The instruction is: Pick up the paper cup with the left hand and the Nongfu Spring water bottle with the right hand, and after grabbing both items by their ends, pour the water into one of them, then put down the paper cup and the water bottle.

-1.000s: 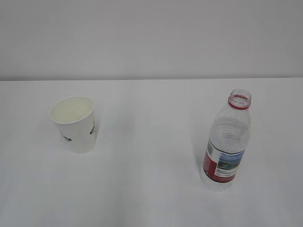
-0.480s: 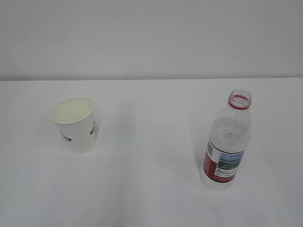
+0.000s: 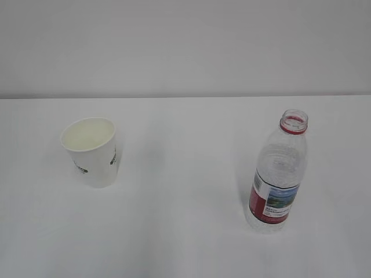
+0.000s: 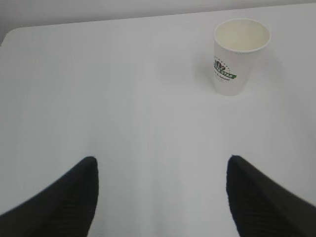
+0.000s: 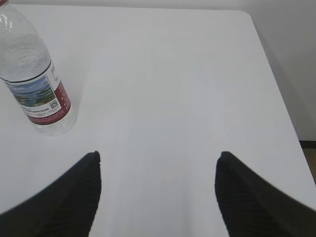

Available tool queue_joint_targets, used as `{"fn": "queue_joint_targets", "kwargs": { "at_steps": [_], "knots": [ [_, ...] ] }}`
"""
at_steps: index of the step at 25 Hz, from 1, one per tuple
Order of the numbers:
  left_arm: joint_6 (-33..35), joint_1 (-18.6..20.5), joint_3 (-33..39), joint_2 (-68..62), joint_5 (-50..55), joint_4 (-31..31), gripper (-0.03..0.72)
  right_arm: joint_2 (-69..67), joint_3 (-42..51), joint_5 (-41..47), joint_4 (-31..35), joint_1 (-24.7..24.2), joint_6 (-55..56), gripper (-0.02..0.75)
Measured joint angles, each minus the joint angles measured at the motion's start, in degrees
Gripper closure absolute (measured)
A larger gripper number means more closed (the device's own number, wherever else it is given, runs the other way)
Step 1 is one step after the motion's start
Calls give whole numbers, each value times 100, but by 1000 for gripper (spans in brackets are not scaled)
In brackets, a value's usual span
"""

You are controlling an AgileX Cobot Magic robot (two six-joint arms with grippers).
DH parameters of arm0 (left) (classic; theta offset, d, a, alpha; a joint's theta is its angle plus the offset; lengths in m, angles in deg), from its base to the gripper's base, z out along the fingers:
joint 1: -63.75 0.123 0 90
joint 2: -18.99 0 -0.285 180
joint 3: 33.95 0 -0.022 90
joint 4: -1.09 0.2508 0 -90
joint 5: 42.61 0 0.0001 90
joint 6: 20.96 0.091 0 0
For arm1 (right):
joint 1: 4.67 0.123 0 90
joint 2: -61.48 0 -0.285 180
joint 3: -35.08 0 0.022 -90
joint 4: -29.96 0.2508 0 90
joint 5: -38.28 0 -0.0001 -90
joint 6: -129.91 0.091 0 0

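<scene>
The white paper cup [image 3: 91, 152] stands upright on the left of the table, its green logo facing the left wrist view [image 4: 236, 55]. The uncapped Nongfu Spring water bottle [image 3: 278, 172] stands upright on the right; clear water shows inside it [image 5: 34, 79]. My left gripper [image 4: 162, 163] is open and empty, well short of the cup, which lies ahead to its right. My right gripper [image 5: 158, 157] is open and empty too, with the bottle ahead to its left. Neither arm shows in the exterior view.
The white table [image 3: 185, 231] ends at a rounded far corner [image 5: 244, 17] to the right of the bottle and another [image 4: 12, 34] to the left of the cup. A pale wall [image 3: 185, 46] rises behind.
</scene>
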Motion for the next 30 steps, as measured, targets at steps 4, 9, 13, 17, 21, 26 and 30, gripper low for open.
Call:
{"fn": "queue_joint_targets", "kwargs": {
  "at_steps": [4, 9, 13, 17, 21, 26, 30],
  "knots": [
    [0, 0, 0, 0, 0, 0, 104, 0, 0, 0, 11, 0, 0, 196],
    [0, 0, 0, 0, 0, 0, 106, 0, 0, 0, 19, 0, 0, 197],
    [0, 0, -16, 0, -54, -44, 107, 0, -97, -172, 145, 0, 0, 199],
    [0, 0, -177, 0, -816, -266, 108, 0, -172, -826, 275, 0, 0, 200],
    [0, 0, -191, 0, -1524, -266, 108, 0, -172, -1383, 295, 0, -86, 201],
    [0, 0, -191, 0, -2064, -266, 108, 0, -172, -1869, 295, 0, -111, 201],
    [0, 0, -191, 0, -2261, -110, 109, 0, -172, -2112, 295, 0, -120, 201]
  ]
}}
